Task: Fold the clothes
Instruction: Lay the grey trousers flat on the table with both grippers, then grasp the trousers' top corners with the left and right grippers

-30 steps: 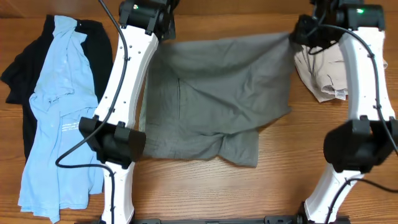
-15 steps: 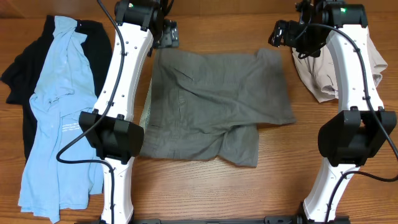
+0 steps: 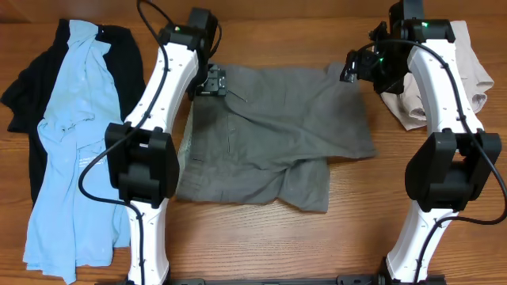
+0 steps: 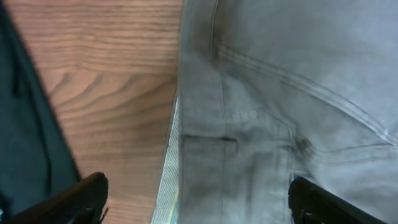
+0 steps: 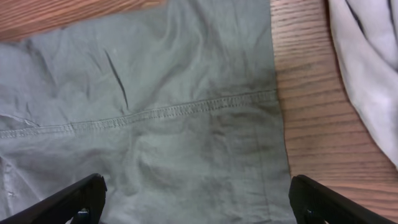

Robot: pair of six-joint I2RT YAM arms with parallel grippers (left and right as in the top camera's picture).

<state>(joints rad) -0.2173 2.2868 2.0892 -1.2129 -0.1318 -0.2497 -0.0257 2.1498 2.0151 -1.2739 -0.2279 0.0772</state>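
The clothes, a pair of grey shorts point(image 3: 277, 134), lie folded over and flat in the middle of the wooden table, with creases across the top layer. My left gripper point(image 3: 212, 81) hovers open over their back left corner; the left wrist view shows a seam and pocket of the shorts point(image 4: 286, 112) below the gripper point(image 4: 199, 205), with nothing between the fingers. My right gripper point(image 3: 358, 65) hangs open above the back right corner. In the right wrist view the hemmed cloth point(image 5: 155, 124) lies loose under the spread gripper point(image 5: 199, 202).
A light blue shirt point(image 3: 71, 134) lies over a black garment point(image 3: 24, 95) at the table's left side. Beige shorts point(image 3: 404, 107) are bunched at the back right, close to the right arm, and show in the right wrist view as pale cloth point(image 5: 367, 62).
Both grippers opened and let go of the shorts' back edge. The stretched cloth dropped flat onto the table, and the grippers now hover just over its back corners.
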